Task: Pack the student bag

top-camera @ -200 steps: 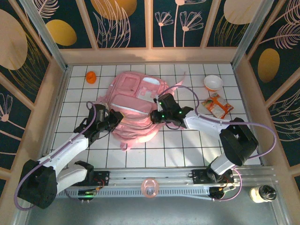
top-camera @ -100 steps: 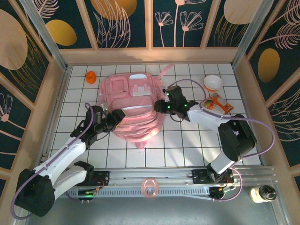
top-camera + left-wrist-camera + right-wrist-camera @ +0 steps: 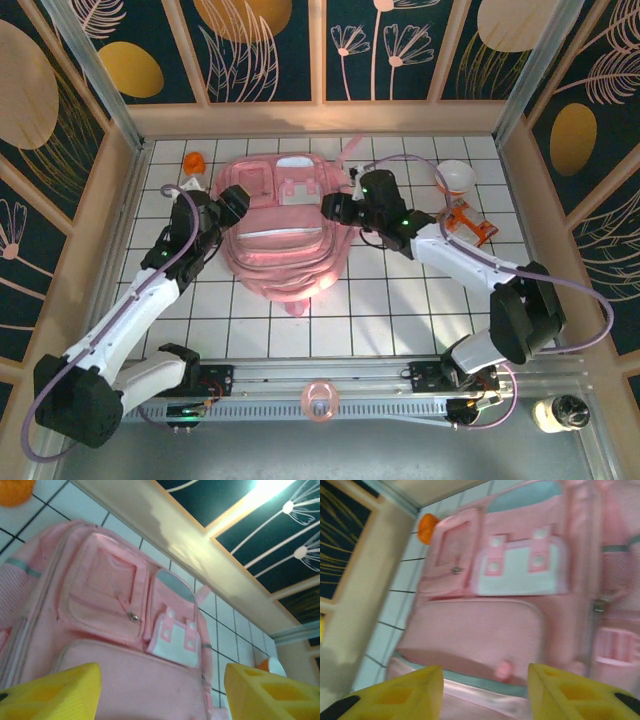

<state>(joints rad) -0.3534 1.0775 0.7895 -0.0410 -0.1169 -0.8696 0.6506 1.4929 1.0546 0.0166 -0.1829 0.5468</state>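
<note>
The left fingers (image 3: 50, 690) and the right fingers (image 3: 395, 695) are both partly open and hold nothing. They have moved farther out, one on each side of the student bag (image 3: 285, 240). The bag was crooked and bunched up. Now it lies flat and straight near the far edge of the bench, pockets up. It looks zipped, so it needs opening next.
</note>
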